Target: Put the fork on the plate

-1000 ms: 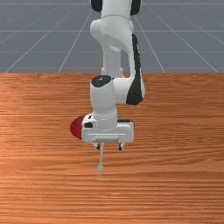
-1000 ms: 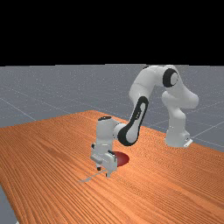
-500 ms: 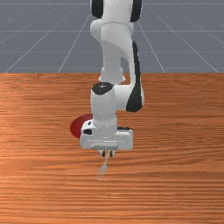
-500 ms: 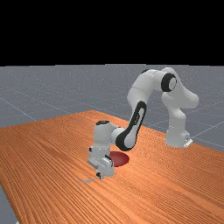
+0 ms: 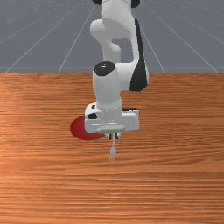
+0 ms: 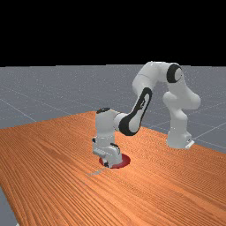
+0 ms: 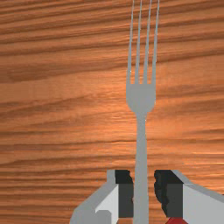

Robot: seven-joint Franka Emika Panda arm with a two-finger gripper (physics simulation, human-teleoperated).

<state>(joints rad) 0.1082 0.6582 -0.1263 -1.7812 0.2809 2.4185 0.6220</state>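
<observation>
Fingers (image 7: pixel 126 192) clamp the fork (image 7: pixel 141 98) by its handle, beside the red plate (image 5: pixel 82 127); clearance above the wood (image 5: pixel 175 183) is hard to judge. Raise it clear of the rim, shift the fork's head over the plate, then lower gently before release

Your counter (image 5: pixel 183 175) is orange-brown wood with dark grain. Past its far edge you see grey floor (image 5: pixel 35 35) crossed by pale lines.
</observation>
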